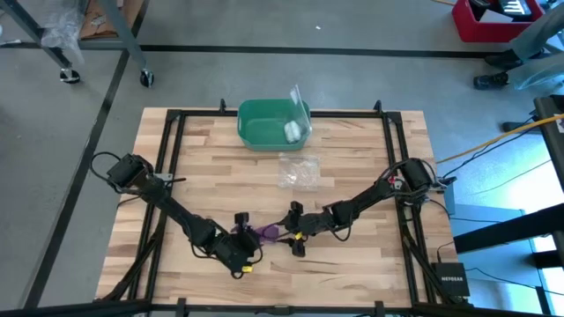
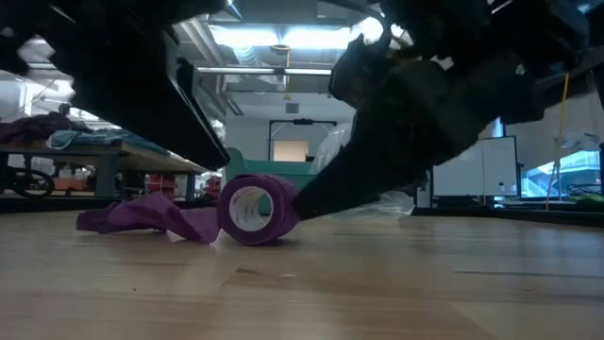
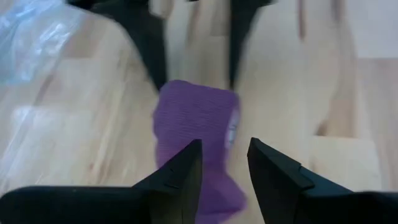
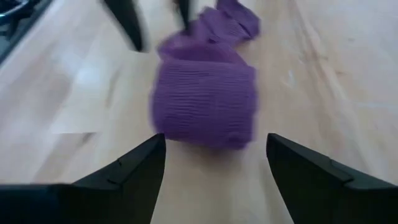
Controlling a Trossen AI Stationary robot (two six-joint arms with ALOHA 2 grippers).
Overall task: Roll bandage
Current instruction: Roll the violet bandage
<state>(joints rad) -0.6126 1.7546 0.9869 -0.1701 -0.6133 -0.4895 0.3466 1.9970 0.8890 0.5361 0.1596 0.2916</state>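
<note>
The purple bandage (image 2: 255, 210) is partly wound. Its roll rests on its curved side on the wooden table, hollow end toward the near edge. A slack tail (image 2: 142, 215) lies on the table toward the left. My right gripper (image 4: 214, 142) is open, and the roll (image 4: 205, 102) lies just ahead between its fingertips. My left gripper (image 3: 225, 152) is open over the tail (image 3: 217, 186), pointing at the roll (image 3: 196, 118). In the high view both grippers, left (image 1: 249, 236) and right (image 1: 284, 231), meet at the bandage (image 1: 266, 232) near the front middle. My left gripper stands with its fingers on either side of the tail (image 3: 214, 177), slanting down from the table's left; whether they touch it I cannot tell. My right gripper comes slanting down from the right, one finger (image 2: 307, 198) right beside the roll; whether it touches I cannot tell.
A green bin (image 1: 264, 123) with a small white roll (image 1: 293, 132) stands at the far middle. A clear plastic bag (image 1: 300, 172) lies between the bin and the grippers. Black frame rails (image 1: 392, 176) run along the table's edges.
</note>
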